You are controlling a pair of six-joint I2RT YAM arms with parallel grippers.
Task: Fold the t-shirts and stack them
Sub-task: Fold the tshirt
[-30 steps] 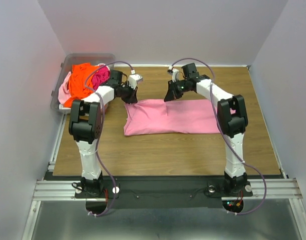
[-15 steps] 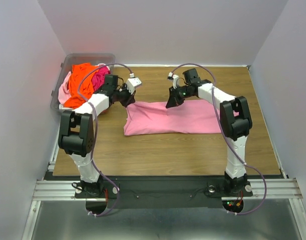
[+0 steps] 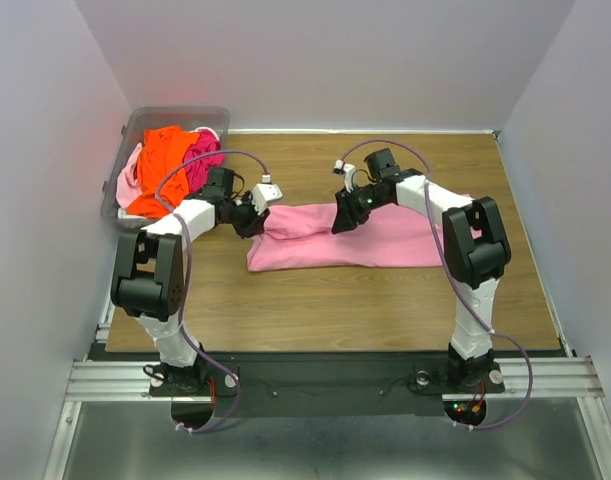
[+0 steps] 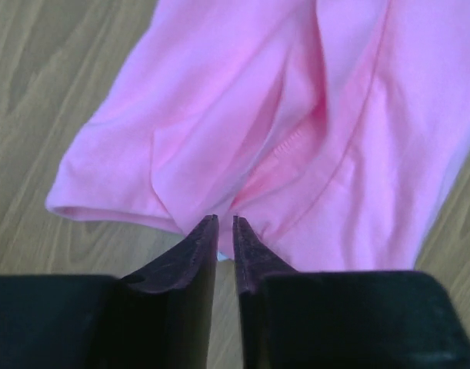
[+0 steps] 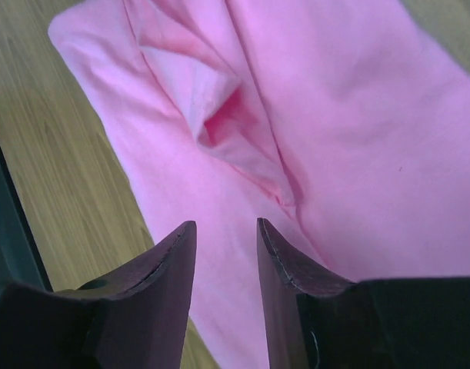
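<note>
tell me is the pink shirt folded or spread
Folded, not spread: the shirt lies as a long band, with overlapping layers in both wrist views.

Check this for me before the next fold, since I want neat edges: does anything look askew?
The light pink t-shirt is bunched into raised creases at its far-left corner. The other shirts lie heaped inside the clear bin.
</note>
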